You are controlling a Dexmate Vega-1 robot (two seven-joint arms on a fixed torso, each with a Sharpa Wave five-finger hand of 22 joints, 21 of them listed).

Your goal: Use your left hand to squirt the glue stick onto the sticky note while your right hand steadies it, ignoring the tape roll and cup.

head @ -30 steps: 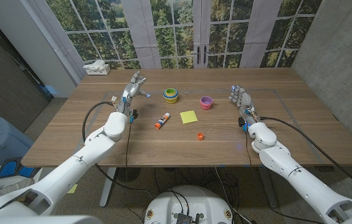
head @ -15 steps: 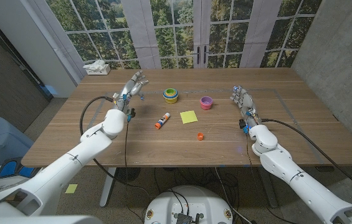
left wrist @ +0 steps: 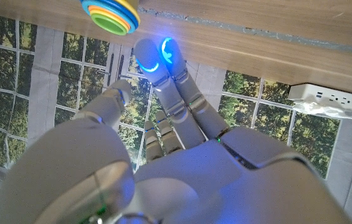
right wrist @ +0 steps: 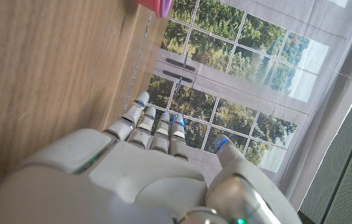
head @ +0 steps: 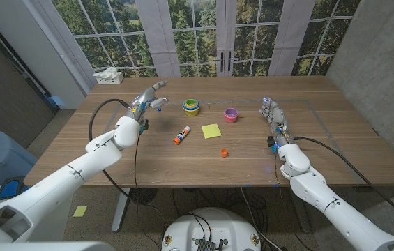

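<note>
Wooden table [head: 183, 157] before tall paned windows [head: 197, 31], left hand [head: 148, 100] and right hand [head: 270, 111] empty, fingers apart

Right robot hand [right wrist: 144, 168] seen from behind, white back large in the foreground, fingers [right wrist: 139, 115] straight and close together, holding nothing, thumb tip glowing blue. Wooden table [right wrist: 45, 68] alongside, hand above it. Pink-purple cup [right wrist: 159, 5] just glimpsed on the table. Tall paned windows [right wrist: 238, 81] with trees beyond.

A white tissue box [head: 108, 76] is sitting at the worktop's [head: 322, 150] far left corner. A small orange cap [head: 224, 153] is lying alone nearer the front edge.
</note>
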